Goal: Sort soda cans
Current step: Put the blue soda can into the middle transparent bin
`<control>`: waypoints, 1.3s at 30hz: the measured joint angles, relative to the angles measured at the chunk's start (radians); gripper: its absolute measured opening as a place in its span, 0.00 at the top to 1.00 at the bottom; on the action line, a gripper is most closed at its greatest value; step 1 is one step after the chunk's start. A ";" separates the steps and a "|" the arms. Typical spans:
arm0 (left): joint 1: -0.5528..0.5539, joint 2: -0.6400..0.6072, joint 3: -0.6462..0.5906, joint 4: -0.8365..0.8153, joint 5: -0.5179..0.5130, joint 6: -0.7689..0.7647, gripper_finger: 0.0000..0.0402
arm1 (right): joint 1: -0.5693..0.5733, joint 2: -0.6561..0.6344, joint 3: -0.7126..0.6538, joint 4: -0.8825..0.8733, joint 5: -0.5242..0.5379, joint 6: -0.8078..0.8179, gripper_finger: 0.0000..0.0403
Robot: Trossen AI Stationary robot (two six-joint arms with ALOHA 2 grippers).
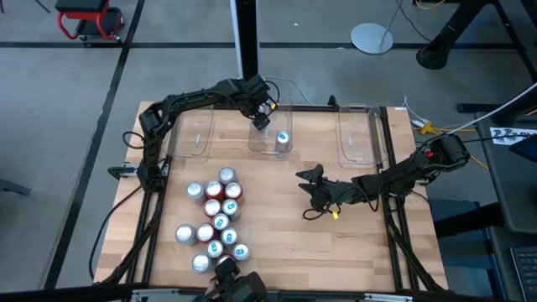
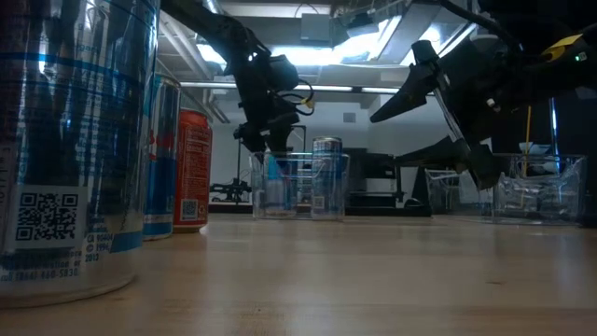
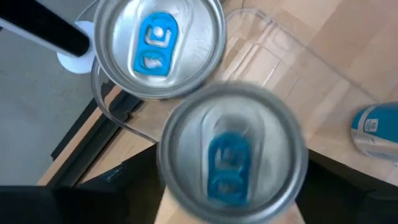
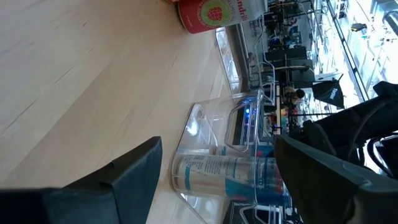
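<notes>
Soda cans stand in a tight cluster at about seven o'clock on the wooden table, red, silver and blue-and-white together. One blue-tabbed can already stands upright in the middle clear bin at twelve o'clock, and the left wrist view shows a second blue-tabbed can just beside it, between the left gripper's fingers. The left gripper hangs over that bin's near-left corner; whether its jaws grip the second can or have let go I cannot tell. The right gripper hovers low over bare wood at about three o'clock, jaws spread and holding nothing, aimed across the table at the middle bin.

The step in hand looks like placing the second blue can. To do it well, set it flat on the bin floor, clear of its neighbour, spread the fingers fully, then lift straight up so neither can tips. The two outer bins appear empty, probably for the other colours.
</notes>
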 joint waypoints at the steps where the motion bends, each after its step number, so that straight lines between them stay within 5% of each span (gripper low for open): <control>1: 0.000 0.000 0.000 0.000 0.000 0.007 0.22 | 0.000 0.000 0.000 0.000 0.000 0.000 0.23; 8: 0.000 -0.002 0.006 -0.015 -0.006 0.019 0.02 | 0.000 0.000 0.000 -0.001 0.000 0.000 0.23; 20: -0.030 -0.199 0.061 -0.172 -0.024 0.043 0.00 | 0.000 0.000 0.000 -0.009 0.000 0.008 0.23; 30: -0.279 -0.462 0.052 -0.305 -0.010 0.008 0.00 | 0.000 0.000 0.000 -0.006 0.000 0.008 0.23; 39: -0.528 -0.548 0.050 -0.454 -0.011 -0.140 0.00 | 0.000 0.000 0.000 -0.010 0.000 0.000 0.23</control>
